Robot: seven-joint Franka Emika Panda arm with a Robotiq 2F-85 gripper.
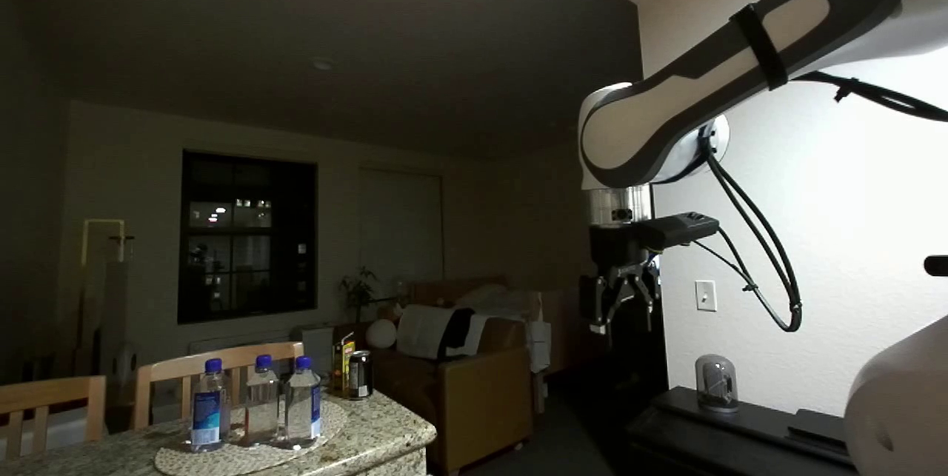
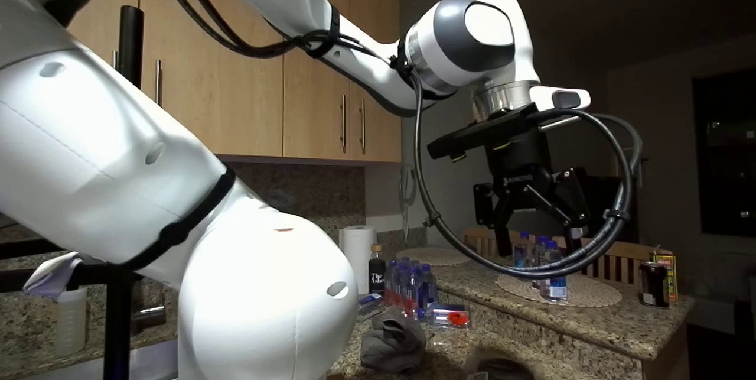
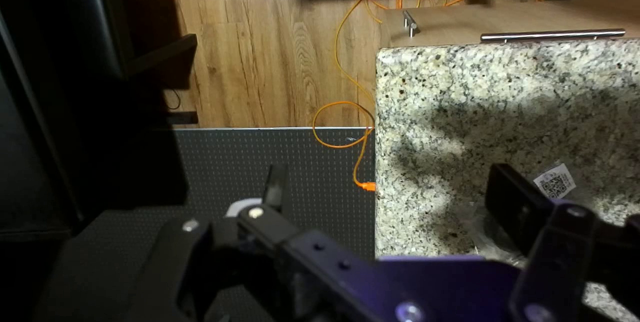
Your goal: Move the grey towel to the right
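My black jointed fingers (image 2: 503, 242) hang spread wide, empty; the crumpled grey cloth towel (image 2: 392, 346) lies lower, well apart.

In an exterior view, the brand name ROBOTIQ stands in pale capitals on the claw (image 2: 538, 242) and "The" in white on a dark bottle (image 2: 377, 271), its lower line too small to read, while in the wrist view a small white label (image 3: 555, 181) carries a square QR code (image 3: 553, 183).
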